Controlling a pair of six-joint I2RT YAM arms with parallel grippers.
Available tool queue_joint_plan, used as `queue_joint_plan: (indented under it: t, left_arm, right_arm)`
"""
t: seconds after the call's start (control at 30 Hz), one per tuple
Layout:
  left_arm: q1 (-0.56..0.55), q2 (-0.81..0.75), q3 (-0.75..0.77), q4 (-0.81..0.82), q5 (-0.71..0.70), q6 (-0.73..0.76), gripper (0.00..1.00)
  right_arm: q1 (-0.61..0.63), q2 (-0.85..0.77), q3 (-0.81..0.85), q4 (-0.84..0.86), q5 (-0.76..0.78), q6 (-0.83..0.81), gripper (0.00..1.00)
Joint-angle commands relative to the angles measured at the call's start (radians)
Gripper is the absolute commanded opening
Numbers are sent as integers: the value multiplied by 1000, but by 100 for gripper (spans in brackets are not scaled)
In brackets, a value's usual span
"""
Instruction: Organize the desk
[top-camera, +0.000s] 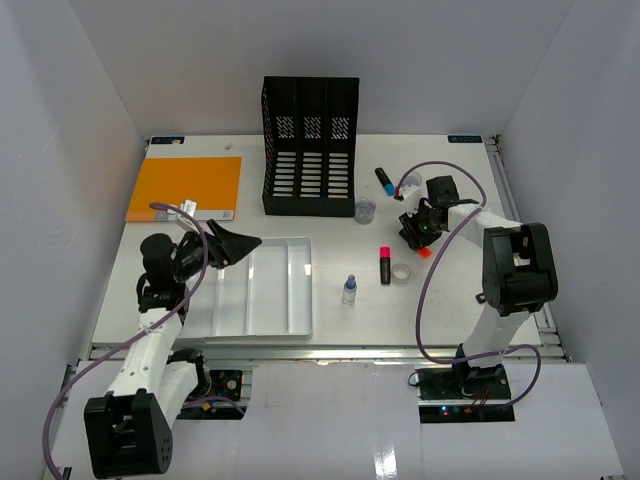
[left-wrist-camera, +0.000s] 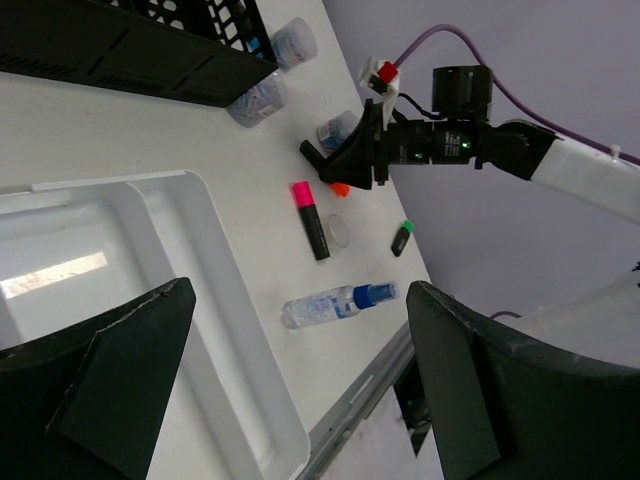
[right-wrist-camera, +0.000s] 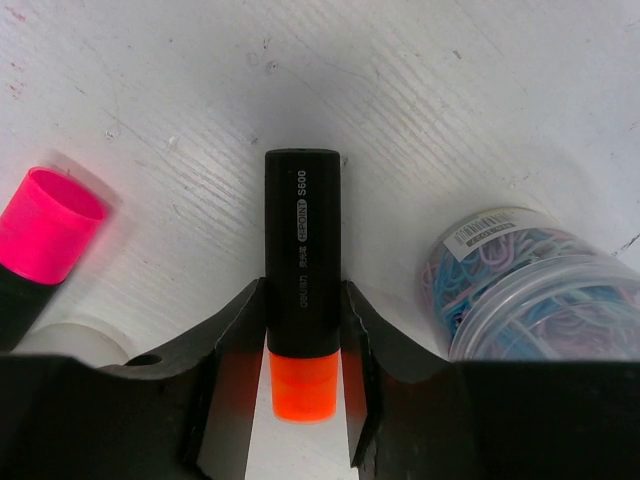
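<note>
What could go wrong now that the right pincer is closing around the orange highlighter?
1. The right pincer holds the orange highlighter near its cap end, with most of the black body sticking out past the fingertips. On lifting, the pen might pivot or slip out.
2. The pink highlighter and the jar of paper clips lie close on either side. A sideways swing could knock either one, and the jar might roll.

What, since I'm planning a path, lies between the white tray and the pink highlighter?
A small clear bottle with a blue cap sits there, apart from both tray and highlighter; the top view shows it.
</note>
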Motion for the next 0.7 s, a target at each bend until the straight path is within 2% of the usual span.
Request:
queue_joint_plan:
  t: [0.0,0.1,0.2,0.3,0.37,0.47,0.57,0.67]
  left_arm:
    - [-138,-3,8,109,-66,-145,98]
    - [-270,8,27,134,-190,-172,96]
    - [-353,28,26,191,-289,-244,93]
    - [-403,36,39,223,-356,-292,89]
    - [-432,37,65,220,-449,-296,88]
    - [-468,64,132,226,-516,-294,87]
    - [-530,171,203,263,-561,-300,87]
    - [-570,260,262,297,-577,-303,86]
  right_arm:
    - [3,-16,-30,13,-7,0,30]
    - [2,-42,-34,-2,-38,-7,24]
    - [-1,-82,-21,-36,-93,-14,20]
    - [-3,-129,11,-64,-154,-9,16]
    - [-3,-169,37,-99,-208,4,14]
    - [-3,-240,74,-120,-307,40,13]
    - [-1,-289,121,-128,-478,115,12]
    - [2,-306,162,-119,-568,191,11]
